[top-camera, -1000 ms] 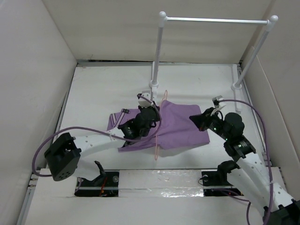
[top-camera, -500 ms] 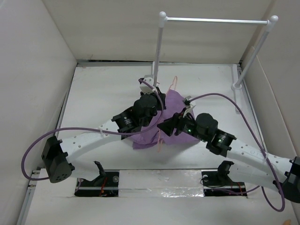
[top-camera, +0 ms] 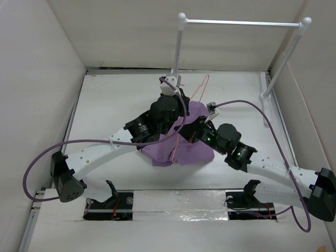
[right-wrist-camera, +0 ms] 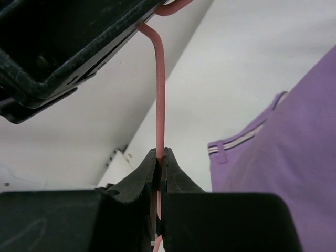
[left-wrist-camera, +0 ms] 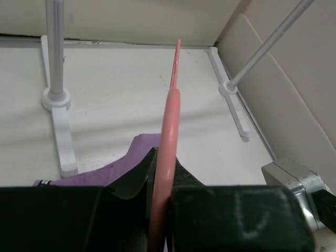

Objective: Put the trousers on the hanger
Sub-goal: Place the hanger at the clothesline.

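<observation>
Here, left end effector [left-wrist-camera: 163, 160] and right end effector [right-wrist-camera: 161, 156] clamped on hanger [right-wrist-camera: 159, 84], trousers [top-camera: 193, 155] just below.

arms [top-camera: 100, 152]: white links, black joints | cables [top-camera: 24, 181]: purple | left end effector [left-wrist-camera: 163, 176], right end effector [right-wrist-camera: 159, 157]: black

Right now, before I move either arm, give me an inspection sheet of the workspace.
Surface: white tabletop, flat.
Job's things: soft lilac cloth trousers bunched mid-table under both wrists; thin pink wire hanger lifted on edge, hook pointing toward the rack.
Clutter: nothing seen.
Grippers: left gripper shut on the hanger; right gripper shut on the hanger.
Cables: purple cables loop from both arms.
Surroundings: white-posted rack with silver crossbar at the far edge; white walls around.
</observation>
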